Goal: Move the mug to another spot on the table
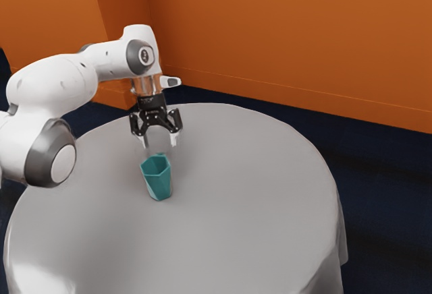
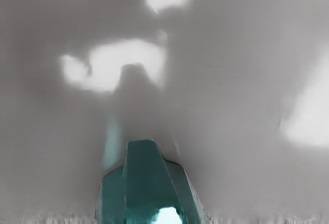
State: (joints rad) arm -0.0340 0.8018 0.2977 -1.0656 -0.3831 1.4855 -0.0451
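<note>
One round table [image 1: 256, 206], covered in grey, is seen nearest in the exterior view. On it one mug [image 1: 156, 178] is counted: teal, faceted and upright, with its open mouth turned up. It is placed at about ten o'clock from the tabletop's centre, well in from the edge.

At twelve o'clock of the mug, one black gripper [image 1: 158, 143] is held just above the rim, apart from it. Its two fingers [image 1: 173, 139] are pointed down and spread wide, with nothing held between them.

One white arm [image 1: 61, 92] is counted. It is brought in from nine o'clock of the exterior view, with a grey-capped joint [image 1: 50, 152] close to the camera and a second round joint [image 1: 143, 56] directly above the gripper.

In the wrist view the same single mug [image 2: 149, 188] is seen just under the hand, its flat teal facets catching light. The grey table [image 2: 231, 80] is spread beyond it, marked with several bright patches.

Farthest back, a dark blue floor [image 1: 378, 172] is shown from one to four o'clock of the table, backed by an orange wall [image 1: 304, 31].
</note>
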